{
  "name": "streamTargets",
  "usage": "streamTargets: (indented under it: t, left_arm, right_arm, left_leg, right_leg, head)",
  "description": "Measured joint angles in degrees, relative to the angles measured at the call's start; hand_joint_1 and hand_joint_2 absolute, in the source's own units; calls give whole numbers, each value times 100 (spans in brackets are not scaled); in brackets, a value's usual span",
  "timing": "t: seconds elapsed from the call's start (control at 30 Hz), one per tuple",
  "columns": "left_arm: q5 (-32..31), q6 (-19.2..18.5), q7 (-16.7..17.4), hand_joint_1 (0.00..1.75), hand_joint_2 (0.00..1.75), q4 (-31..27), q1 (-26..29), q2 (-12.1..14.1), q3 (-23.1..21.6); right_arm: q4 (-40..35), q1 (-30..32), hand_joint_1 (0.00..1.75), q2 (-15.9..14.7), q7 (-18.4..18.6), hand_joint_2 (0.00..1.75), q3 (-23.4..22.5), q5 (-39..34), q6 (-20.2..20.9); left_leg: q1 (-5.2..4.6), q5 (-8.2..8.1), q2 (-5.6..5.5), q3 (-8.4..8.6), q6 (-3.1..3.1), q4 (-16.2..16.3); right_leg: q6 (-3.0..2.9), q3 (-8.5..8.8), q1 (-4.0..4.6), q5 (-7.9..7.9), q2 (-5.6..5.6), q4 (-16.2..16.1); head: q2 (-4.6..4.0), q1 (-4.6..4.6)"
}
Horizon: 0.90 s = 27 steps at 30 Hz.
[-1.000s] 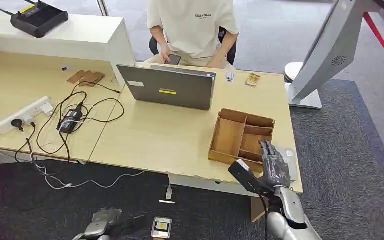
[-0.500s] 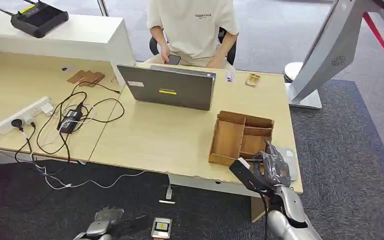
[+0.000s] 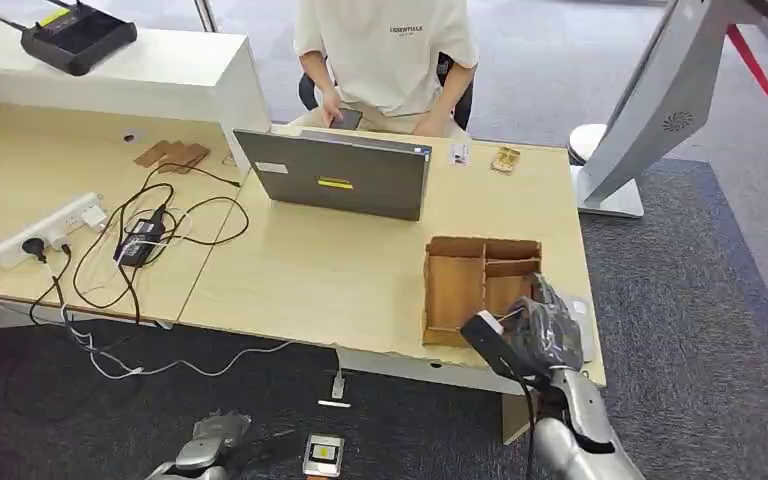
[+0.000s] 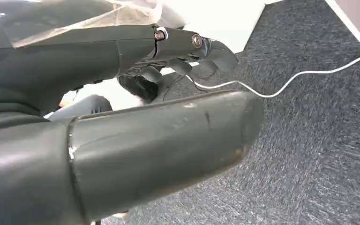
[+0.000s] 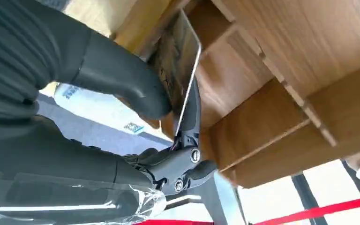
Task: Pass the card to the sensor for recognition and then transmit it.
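My right hand is at the near right corner of the wooden compartment tray on the desk. In the right wrist view its thumb and a dark finger pinch a thin card, seen almost edge-on, just above the tray's compartments. A flat white device lies on the desk beside the tray, partly hidden by the hand. My left hand hangs low near the carpet; in the left wrist view its fingers are stretched out with nothing in them.
A grey laptop stands mid-desk with a person seated behind it. A power strip and black cables lie at the left. A white stand base sits off the desk's right end. A small device lies on the carpet.
The wooden tray has turned square to the desk edge. My right hand has curled in over its near right corner and holds the card.
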Motion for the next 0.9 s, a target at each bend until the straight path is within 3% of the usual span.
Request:
streamTargets:
  t: [0.5,0.9]
  left_arm:
    - [-39,-22,-87,0,0,0,16,0,-2]
    - [-44,-151,-133,0,0,-2,-37,-2,-11]
  right_arm:
    - [-1346,-669,175,-267,90,175,-249,57,112]
    - [-1294,-1319,175,-232,-78,175,-181,-459,475]
  left_leg:
    - [-1,0,0,1,0,1]
    - [0,1,0,-3,0,0]
  right_leg:
    - [0,0,-1,1,0,0]
    - [0,-1,0,0,0,3]
  head:
    - [0,0]
    - [0,2]
